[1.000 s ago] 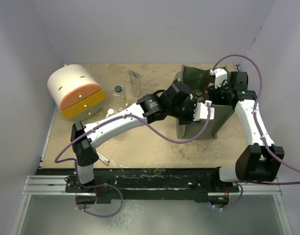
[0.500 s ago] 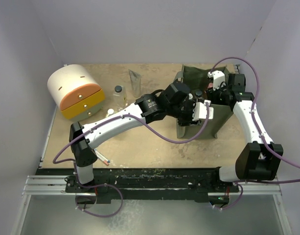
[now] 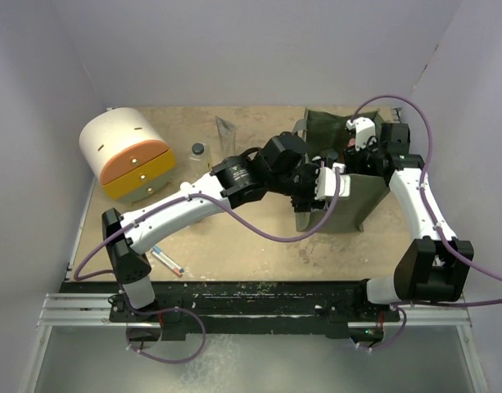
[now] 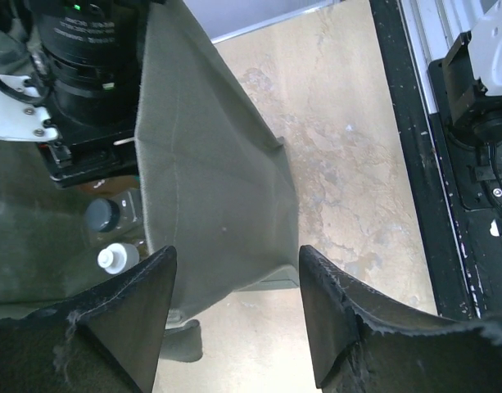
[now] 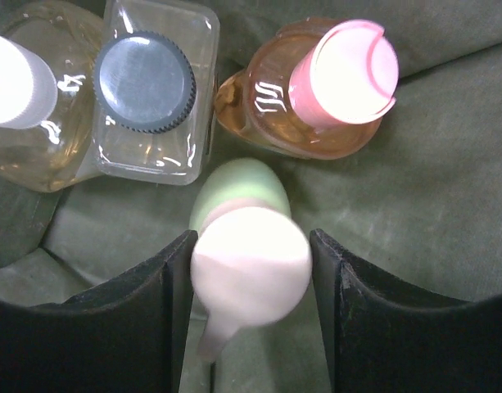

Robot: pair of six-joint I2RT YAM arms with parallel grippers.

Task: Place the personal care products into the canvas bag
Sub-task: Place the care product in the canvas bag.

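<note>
The olive canvas bag (image 3: pixel 353 196) stands at the right of the table. My right gripper (image 3: pixel 356 151) reaches down into it. In the right wrist view that gripper (image 5: pixel 252 241) is open around the pale cap of a pale green bottle (image 5: pixel 238 182). On the bag's floor (image 5: pixel 431 213) around it stand a white-capped bottle (image 5: pixel 275 98), a clear bottle with a dark cap (image 5: pixel 144 82) and an amber bottle (image 5: pixel 21 139). My left gripper (image 4: pixel 237 258) is open and empty just outside the bag's near wall (image 4: pixel 210 180). On the table lie a clear black-capped bottle (image 3: pixel 199 157) and a silver-grey tube (image 3: pixel 226 135).
A white and orange domed box (image 3: pixel 126 155) stands at the back left. A thin stick with red and blue marks (image 3: pixel 166 260) lies near the front edge by the left arm's base. Bare tabletop (image 4: pixel 357 180) shows right of the bag in the left wrist view.
My left gripper has opened and risen slightly at the bag's near wall. The right gripper has stayed inside the bag.
</note>
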